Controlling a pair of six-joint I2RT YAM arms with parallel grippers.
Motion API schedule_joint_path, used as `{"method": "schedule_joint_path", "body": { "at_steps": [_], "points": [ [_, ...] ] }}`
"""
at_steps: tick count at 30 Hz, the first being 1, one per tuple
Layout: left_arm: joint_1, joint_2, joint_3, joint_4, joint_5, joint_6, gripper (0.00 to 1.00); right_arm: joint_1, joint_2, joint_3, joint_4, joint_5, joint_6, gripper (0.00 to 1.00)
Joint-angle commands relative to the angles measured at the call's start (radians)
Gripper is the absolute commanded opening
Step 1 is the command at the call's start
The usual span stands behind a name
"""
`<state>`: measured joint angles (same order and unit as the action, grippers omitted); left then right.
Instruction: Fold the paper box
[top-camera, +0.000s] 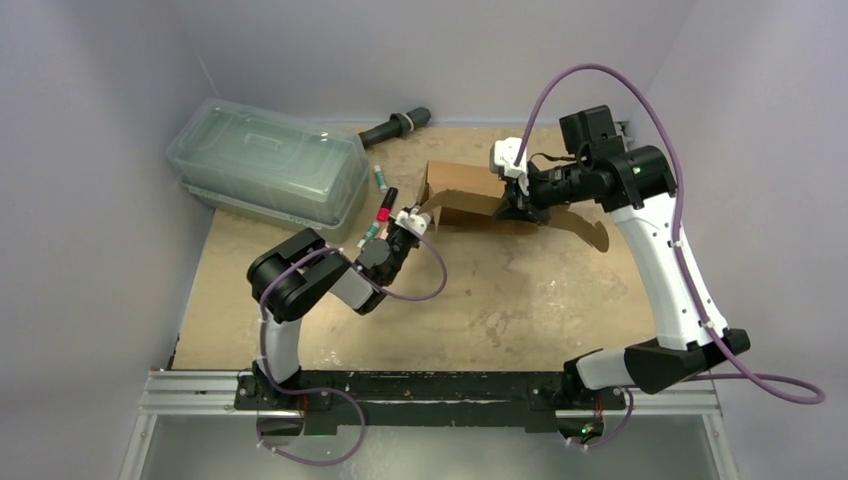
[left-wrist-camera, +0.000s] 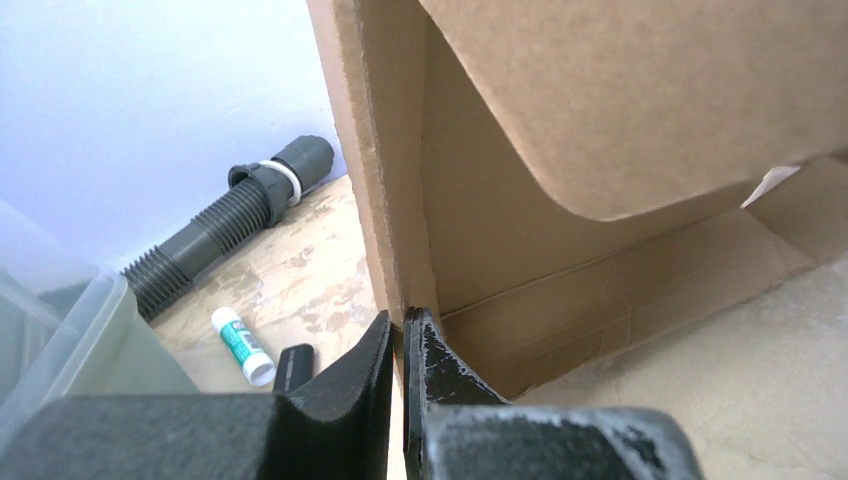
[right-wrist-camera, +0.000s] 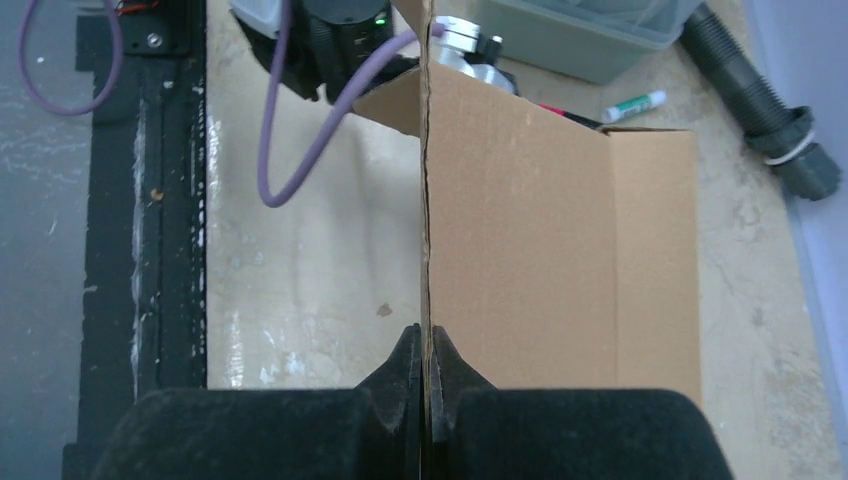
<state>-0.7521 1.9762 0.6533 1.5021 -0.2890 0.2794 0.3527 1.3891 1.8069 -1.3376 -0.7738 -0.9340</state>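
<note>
The paper box is plain brown cardboard, matt and faintly fibrous, with raw corrugated edges. Under it the table looks like pale board, mottled and worn, with a faint shine. The container is clear greenish plastic, smooth with a soft gloss. The hose is dull, dark grey ribbed plastic. The left gripper has matt black fingers, scuffed pale on one face. The cable has smooth purple sheathing, and the rail is silvery metal.
</note>
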Motion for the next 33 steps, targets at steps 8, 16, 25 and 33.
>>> {"method": "schedule_joint_path", "body": {
  "at_steps": [8,16,25,33],
  "points": [
    [-0.021,-0.499,0.016,-0.561,0.089,-0.537,0.0,0.006,0.024,0.248,0.137,0.077,0.206,0.0],
    [-0.022,-0.6,0.193,-1.192,0.204,-0.778,0.0,0.014,0.148,0.309,0.21,0.153,0.307,0.0],
    [-0.021,-0.539,0.186,-1.408,0.15,-0.833,0.0,0.022,0.165,0.009,0.347,0.136,0.317,0.0],
    [-0.025,-0.418,0.195,-1.433,0.14,-0.821,0.0,0.028,0.109,-0.191,0.459,0.092,0.352,0.0]
  ]
}}
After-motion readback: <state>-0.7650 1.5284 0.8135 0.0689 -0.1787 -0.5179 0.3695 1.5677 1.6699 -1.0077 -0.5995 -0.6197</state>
